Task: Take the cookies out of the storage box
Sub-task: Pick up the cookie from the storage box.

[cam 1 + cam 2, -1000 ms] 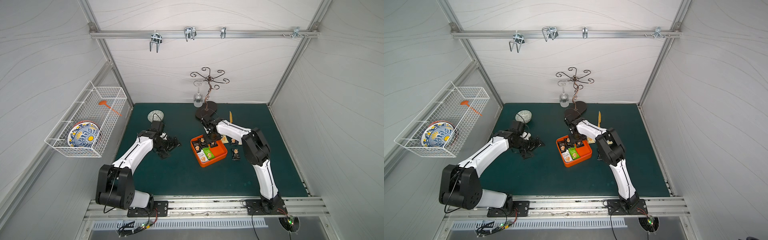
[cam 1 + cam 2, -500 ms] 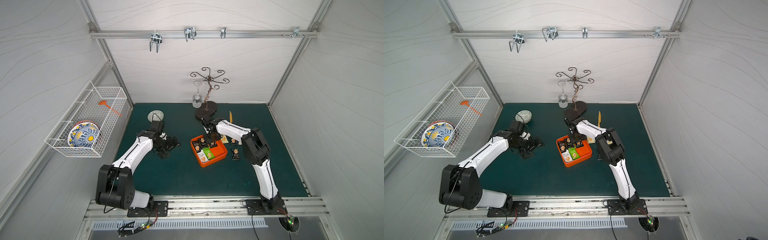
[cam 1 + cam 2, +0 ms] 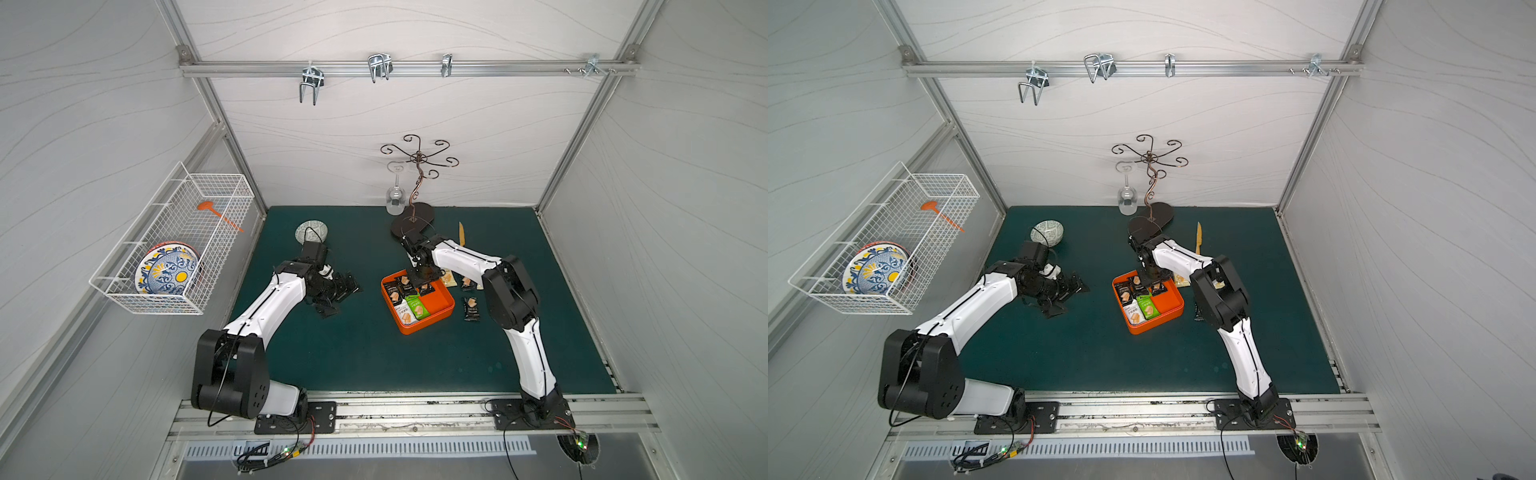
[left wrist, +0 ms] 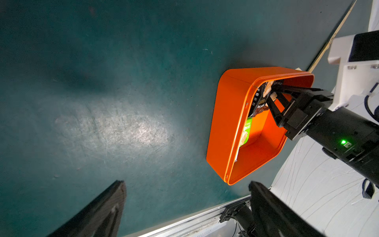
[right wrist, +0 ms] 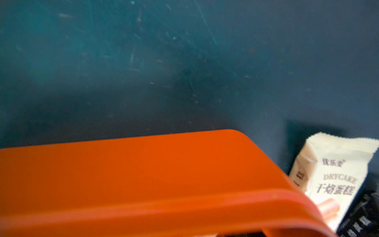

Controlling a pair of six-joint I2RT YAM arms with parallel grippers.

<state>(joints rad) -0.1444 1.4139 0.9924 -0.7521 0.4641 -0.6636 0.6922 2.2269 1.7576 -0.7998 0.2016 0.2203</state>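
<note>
Storage box [image 3: 437,302] is seen mid-tabletop [image 3: 353,353], cookies [image 3: 409,306] packed along its left side, a few more laid just beside it toward the right edge. Right gripper [image 4: 271,96] is lowered into the box's back corner at a black packet [image 4: 260,103]; whether it is pinched cannot be told. Left gripper [image 3: 340,297] is held spread wide, between box and left edge.

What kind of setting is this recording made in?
Probably a lab robot cell staged as a kitchen: white panels on an aluminium frame, two arms bolted to a front rail, and props such as the wire basket and wine-glass stand.
</note>
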